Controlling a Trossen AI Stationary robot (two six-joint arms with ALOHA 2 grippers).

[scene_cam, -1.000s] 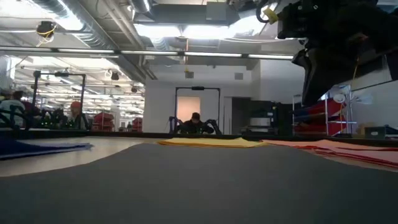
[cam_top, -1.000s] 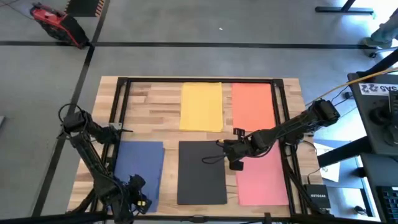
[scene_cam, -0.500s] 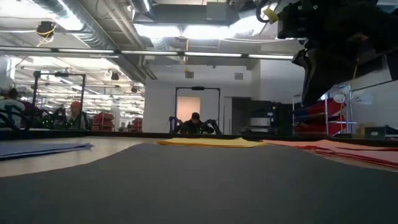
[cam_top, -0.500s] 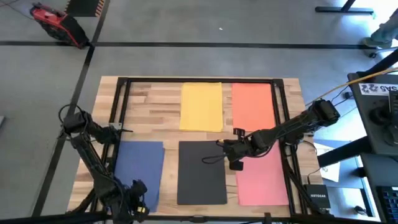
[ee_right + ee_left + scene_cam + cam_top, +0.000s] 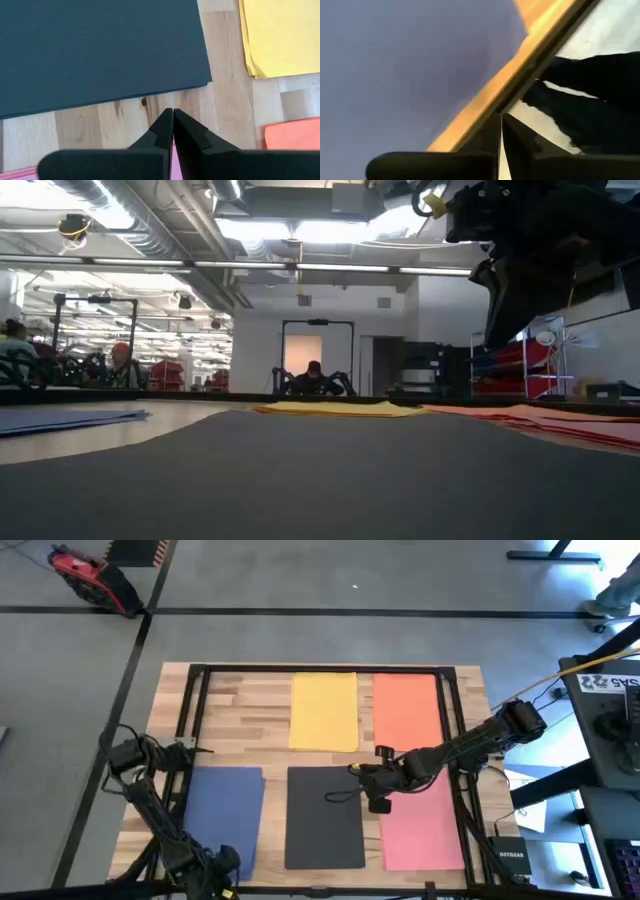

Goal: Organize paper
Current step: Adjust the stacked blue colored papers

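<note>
Five sheets of paper lie flat on the wooden table: blue [image 5: 225, 815] near left, dark grey [image 5: 324, 817] near middle, pink [image 5: 422, 827] near right, yellow [image 5: 324, 711] and orange [image 5: 406, 710] at the far side. My right gripper [image 5: 372, 792] hangs shut above the strip of bare wood between the dark sheet [image 5: 100, 50] and the pink one, well above the table in the low view. My left gripper [image 5: 220, 864] is shut at the table's near edge, just past the blue sheet [image 5: 405, 65].
A black frame [image 5: 195, 690] runs around the tabletop. The table's near edge [image 5: 485, 100] is right beside my left gripper. Bare wood [image 5: 240, 710] lies at the far left. A red tool [image 5: 90, 575] stands on the floor beyond the table.
My left gripper has drawn back toward the table's near edge, off the blue sheet, and its arm has folded lower. My right arm has kept still, and the sheets lie where they were.
</note>
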